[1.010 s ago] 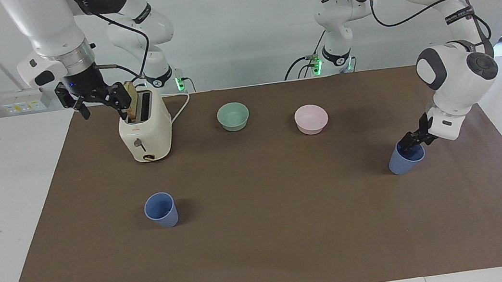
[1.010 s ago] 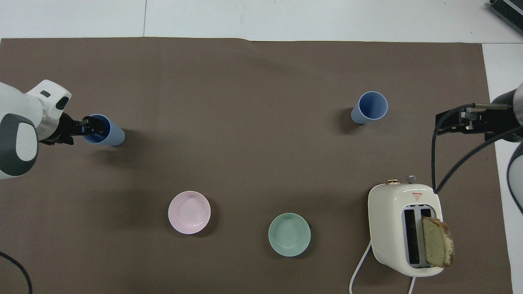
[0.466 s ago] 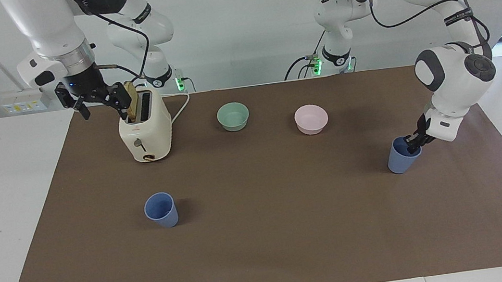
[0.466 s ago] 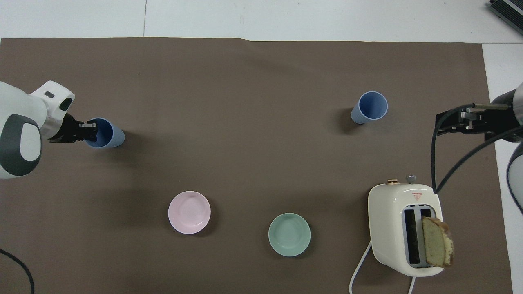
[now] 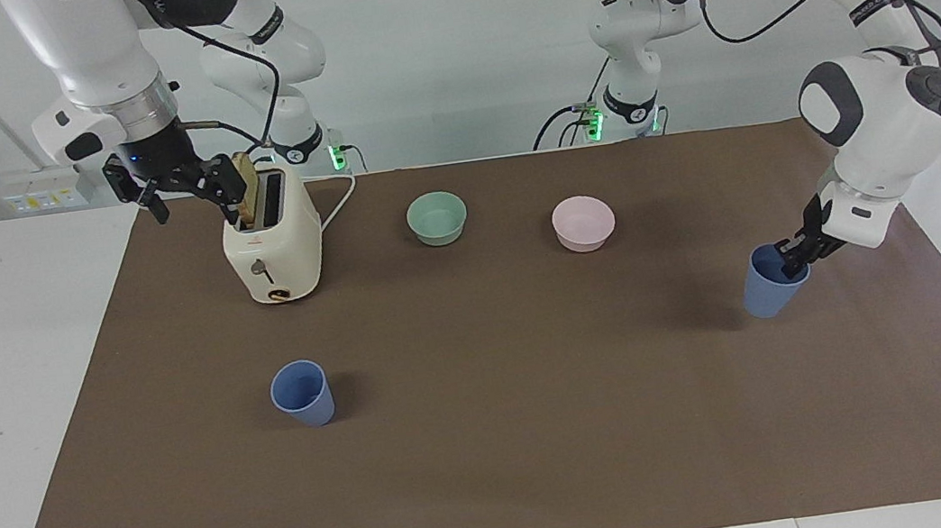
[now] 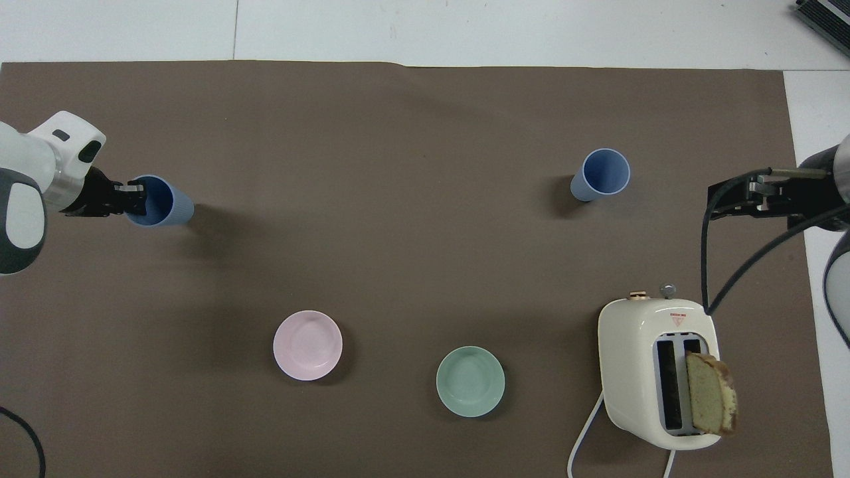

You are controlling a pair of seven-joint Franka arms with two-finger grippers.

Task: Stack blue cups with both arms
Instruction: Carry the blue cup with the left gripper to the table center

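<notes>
One blue cup (image 5: 767, 293) is gripped at its rim by my left gripper (image 5: 791, 258), shut on it, one finger inside. The cup hangs tilted just above the brown mat (image 5: 503, 441) at the left arm's end of the table; it also shows in the overhead view (image 6: 169, 209) with the left gripper (image 6: 136, 199). The second blue cup (image 5: 303, 395) stands upright on the mat toward the right arm's end, also in the overhead view (image 6: 601, 174). My right gripper (image 5: 192, 208) is open and empty, in the air beside the toaster; it also shows in the overhead view (image 6: 730, 199).
A cream toaster (image 5: 272, 245) with a bread slice (image 5: 246, 198) sticking out stands near the right arm's base. A green bowl (image 5: 437, 217) and a pink bowl (image 5: 583, 223) sit nearer to the robots than the cups.
My left gripper has closed on the cup's rim, lifted it off the mat and carried it a little toward the left arm's end. The right arm has not moved.
</notes>
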